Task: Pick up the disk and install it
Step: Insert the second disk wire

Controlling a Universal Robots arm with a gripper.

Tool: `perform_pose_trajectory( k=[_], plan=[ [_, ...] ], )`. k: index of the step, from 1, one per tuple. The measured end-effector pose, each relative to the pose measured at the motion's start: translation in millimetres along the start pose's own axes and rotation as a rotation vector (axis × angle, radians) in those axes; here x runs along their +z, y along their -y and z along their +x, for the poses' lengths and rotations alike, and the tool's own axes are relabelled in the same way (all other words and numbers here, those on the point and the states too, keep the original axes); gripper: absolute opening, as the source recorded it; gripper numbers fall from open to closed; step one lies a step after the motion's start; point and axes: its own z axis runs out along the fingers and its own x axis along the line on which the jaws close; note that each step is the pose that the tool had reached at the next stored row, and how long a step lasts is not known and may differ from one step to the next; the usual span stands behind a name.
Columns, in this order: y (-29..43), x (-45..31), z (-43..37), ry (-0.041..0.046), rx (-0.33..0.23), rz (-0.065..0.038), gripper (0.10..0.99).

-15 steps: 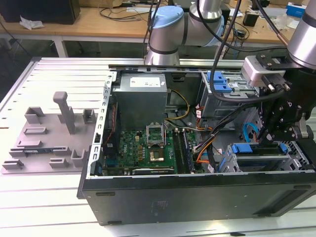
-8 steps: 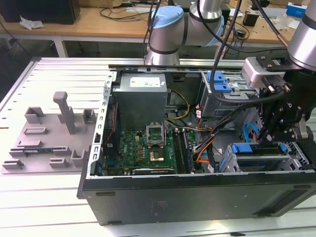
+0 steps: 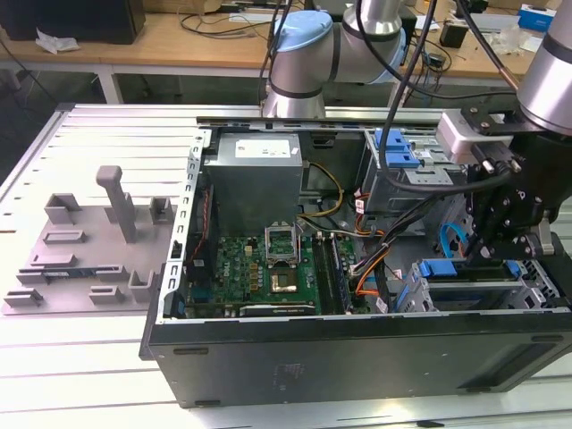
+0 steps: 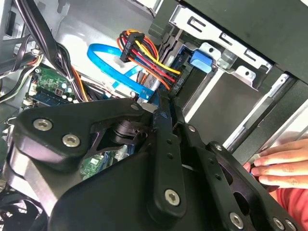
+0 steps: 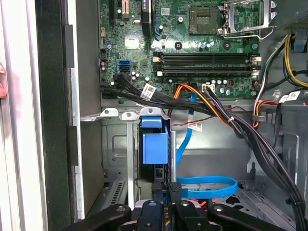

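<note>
Blue-framed disk (image 3: pixel 469 284) seated in drive cage (image 3: pixel 536 299)

The arm (image 3: pixel 357 40) reaches from the far side toward the exterior view's right, wrist bent downward. The gripper (image 3: pixel 494 241) points down. In both wrist views its fingers (image 5: pixel 163 192) stand pressed together, almost no gap.

A person's hand (image 4: pixel 281 163) rests flat, fingers stretched.

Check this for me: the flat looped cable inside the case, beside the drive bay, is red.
Not quite. The flat looped cable is blue, not red, as the first wrist view shows. The rest holds: it lies inside the case, beside the drive bay.
</note>
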Motion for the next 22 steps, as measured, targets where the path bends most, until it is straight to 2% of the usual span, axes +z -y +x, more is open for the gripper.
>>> perform_pose_trajectory(
  k=[7,8,10,12,13,14,17,20,22],
  plan=[
    [-0.2,3.3,0.0,0.0018,0.0,0.0,0.173],
    [-0.1,3.2,0.0,0.0015,0.0,0.0,0.239],
    [-0.1,2.2,0.0,0.0007,0.0,0.0,0.239],
    [0.4,-6.7,0.0,0.0004,0.0,0.0,0.239],
    [1.0,-16.1,0.0,0.0005,0.0,0.001,0.239],
    [1.4,-22.4,0.0,0.0005,0.0,0.001,0.239],
    [2.2,-36.0,-0.1,0.0006,0.0,0.003,0.239],
    [2.3,-38.8,-0.2,0.0006,0.0,0.003,0.227],
    [2.3,-38.8,-0.2,0.0006,0.0,0.003,0.106]
  ],
)
